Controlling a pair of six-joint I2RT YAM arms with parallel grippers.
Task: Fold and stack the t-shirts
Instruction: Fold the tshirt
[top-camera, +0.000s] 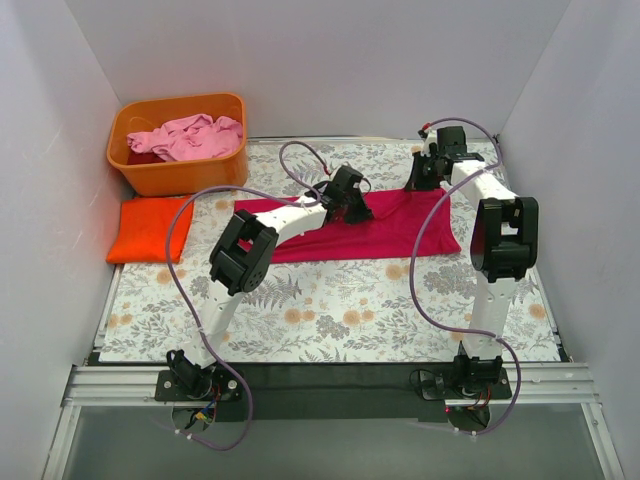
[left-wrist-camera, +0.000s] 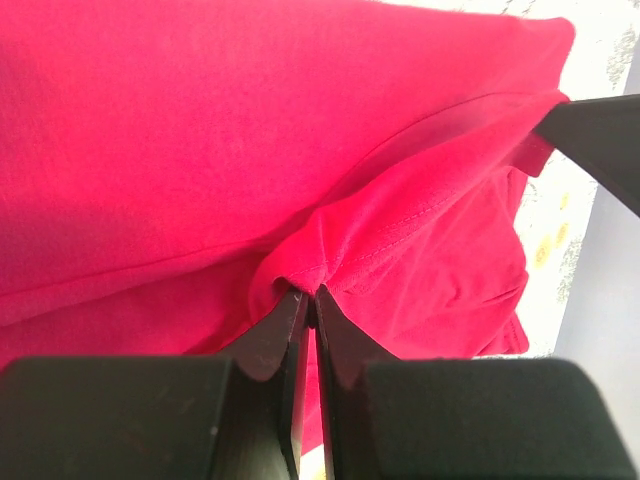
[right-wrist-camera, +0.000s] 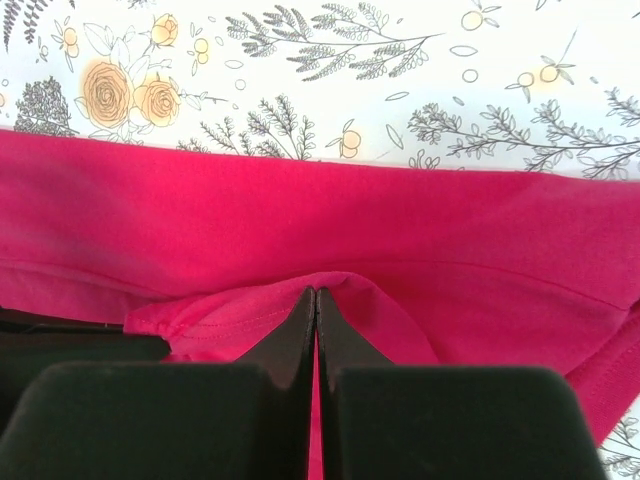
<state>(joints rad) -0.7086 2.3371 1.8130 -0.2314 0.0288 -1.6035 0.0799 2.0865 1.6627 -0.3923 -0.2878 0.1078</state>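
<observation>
Floral table (top-camera: 330, 310), open near side; left claw (left-wrist-camera: 308, 296), right claw (right-wrist-camera: 316, 292) each tight on magenta-red t-shirt (top-camera: 400, 225) edge.

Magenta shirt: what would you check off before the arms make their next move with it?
1. Grip of the left end effector on the magenta shirt: ok, shut on a pinch of cloth.
2. Grip of the right end effector on the same shirt: ok, shut on its edge.
3. Only one layer in each pinch: cannot tell.
4. The orange shirt folded and apart from the magenta one: ok.
5. The pink shirt out of the tub: not ok, it lies crumpled inside.
</observation>
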